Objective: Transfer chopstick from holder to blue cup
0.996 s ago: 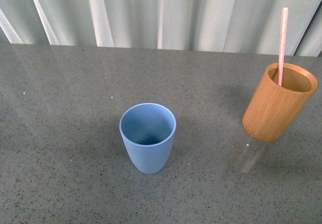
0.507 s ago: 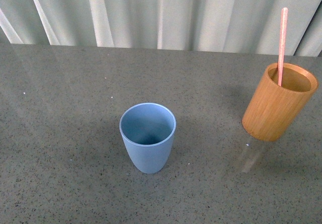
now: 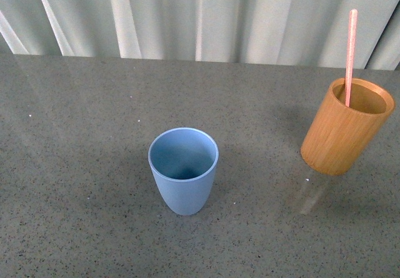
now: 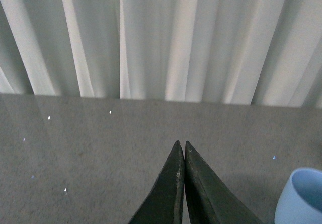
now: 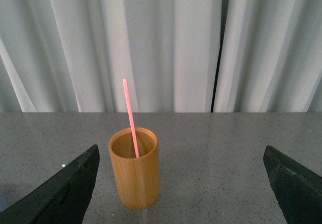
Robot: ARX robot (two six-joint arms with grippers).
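A pink-red chopstick (image 3: pixel 350 56) stands in the tan bamboo holder (image 3: pixel 344 131) at the right of the grey table; both also show in the right wrist view, the chopstick (image 5: pixel 131 118) leaning in the holder (image 5: pixel 135 176). The empty blue cup (image 3: pixel 184 168) stands upright near the table's middle; its rim shows in the left wrist view (image 4: pixel 301 199). My left gripper (image 4: pixel 180 146) is shut and empty, low over the table beside the cup. My right gripper (image 5: pixel 181 156) is open wide, facing the holder from a distance. Neither arm shows in the front view.
The grey speckled table (image 3: pixel 81 140) runs back to a pale pleated curtain (image 3: pixel 200 15) along its far edge. A faint reflection (image 3: pixel 310 193) lies on the table in front of the holder.
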